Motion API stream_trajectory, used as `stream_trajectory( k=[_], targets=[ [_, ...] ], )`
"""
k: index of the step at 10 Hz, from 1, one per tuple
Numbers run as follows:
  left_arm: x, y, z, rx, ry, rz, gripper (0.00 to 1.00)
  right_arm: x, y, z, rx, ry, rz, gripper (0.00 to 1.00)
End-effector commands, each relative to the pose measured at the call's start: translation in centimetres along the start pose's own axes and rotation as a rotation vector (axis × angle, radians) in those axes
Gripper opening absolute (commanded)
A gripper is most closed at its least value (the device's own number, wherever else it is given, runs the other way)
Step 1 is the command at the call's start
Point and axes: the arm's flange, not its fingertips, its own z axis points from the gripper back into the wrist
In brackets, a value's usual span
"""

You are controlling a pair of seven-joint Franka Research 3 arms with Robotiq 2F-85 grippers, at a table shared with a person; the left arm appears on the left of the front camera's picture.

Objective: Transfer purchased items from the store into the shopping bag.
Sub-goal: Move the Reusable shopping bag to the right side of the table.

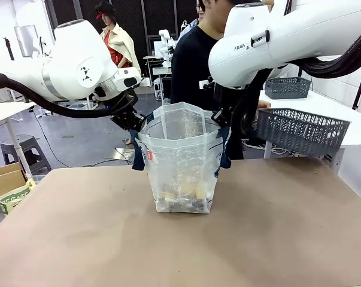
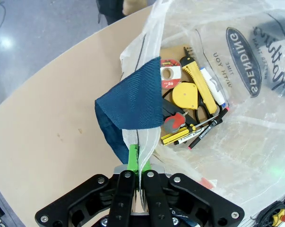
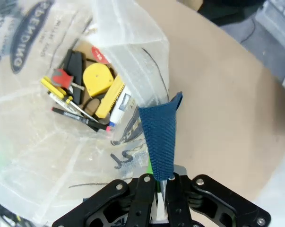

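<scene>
The wide brown tabletop (image 1: 78, 227) carries the translucent whitish plastic shopping bag (image 1: 181, 161) at its middle, upright with its mouth stretched wide. Past the far right edge, the dark grey lattice plastic basket (image 1: 301, 130) is tilted beside the person (image 1: 192, 66). The left gripper (image 2: 136, 158) has its jaws pressed together on the bag's left rim and navy strap handle (image 2: 133, 101). The right gripper (image 3: 160, 182) pinches the right-hand strap (image 3: 160, 137). The purchased items lie on the bag's bottom, among them a yellow tape measure (image 2: 185, 96), a yellow utility knife (image 2: 201, 85) and a red-handled screwdriver (image 2: 173, 124).

Front view across table (image 1: 276, 239) toward person (image 1: 192, 66), both wrist views close, looking down into the shopping bag (image 1: 180, 161)
</scene>
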Motion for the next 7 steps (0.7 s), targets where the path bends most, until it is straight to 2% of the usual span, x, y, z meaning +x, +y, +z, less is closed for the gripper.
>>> stream_trajectory(
  k=[1, 2, 5, 6, 7],
  targets=[
    [2.8, -0.5, 0.2, 0.042, 0.076, 0.18, 0.0, 1.8, 0.7, 0.0, 0.071, 0.026, -0.198, 0.0],
    [3.8, -1.1, 0.1, 0.047, 0.089, 0.207, 0.0, 2.5, 0.9, -0.4, 0.063, 0.064, -0.26, 0.0],
    [6.4, -2.0, -0.6, 0.095, 0.152, 0.326, 0.0, 3.8, 1.5, 0.2, 0.048, 0.063, -0.486, 0.0],
    [6.9, -2.0, -0.7, 0.045, 0.169, 0.337, 0.0, 4.1, 0.9, 0.1, 0.049, 0.067, -0.493, 0.0],
    [4.3, -1.3, -0.6, 0.079, 0.127, 0.286, 0.0, 2.7, 0.8, 0.0, 0.051, 0.068, -0.407, 0.0]
  ],
)
